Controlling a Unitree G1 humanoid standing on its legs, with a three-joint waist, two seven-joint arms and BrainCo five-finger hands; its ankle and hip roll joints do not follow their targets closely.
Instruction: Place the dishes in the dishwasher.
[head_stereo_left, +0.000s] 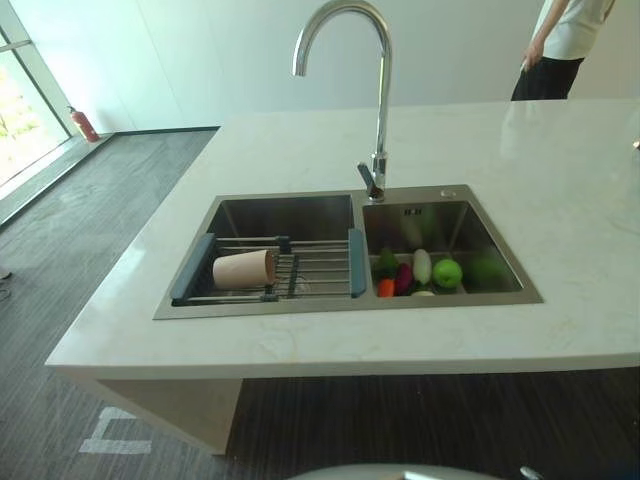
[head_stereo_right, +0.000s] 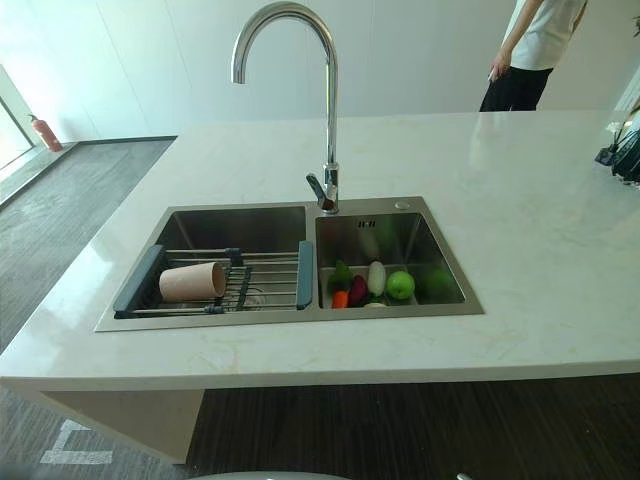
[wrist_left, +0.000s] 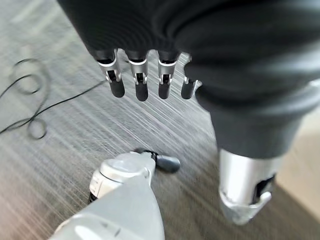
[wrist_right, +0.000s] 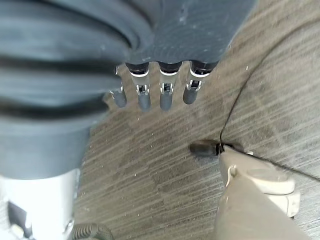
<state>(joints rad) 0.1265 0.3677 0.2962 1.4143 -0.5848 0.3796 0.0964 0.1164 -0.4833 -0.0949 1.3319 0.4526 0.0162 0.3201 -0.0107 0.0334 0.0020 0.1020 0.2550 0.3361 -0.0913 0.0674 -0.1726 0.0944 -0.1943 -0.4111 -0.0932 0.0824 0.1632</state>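
A tan plastic cup (head_stereo_left: 243, 269) lies sideways on the wire rack (head_stereo_left: 310, 266) over the steel sink's (head_stereo_left: 285, 215) left basin. Wrist views show the left hand (wrist_left: 145, 82) and right hand (wrist_right: 155, 90), fingers relaxed, holding nothing, above the wooden floor (wrist_right: 150, 165).

Support: pale marble-look island countertop (head_stereo_right: 520, 250) | inset: double-basin stainless steel sink (head_stereo_right: 400, 205), curved chrome faucet (head_stereo_right: 329, 120) rising at its rear edge | on top: dark object (head_stereo_right: 625, 150) at far right edge, too cropped to identify | base: island stands on dark wood-grain floor (head_stereo_left: 90, 230).
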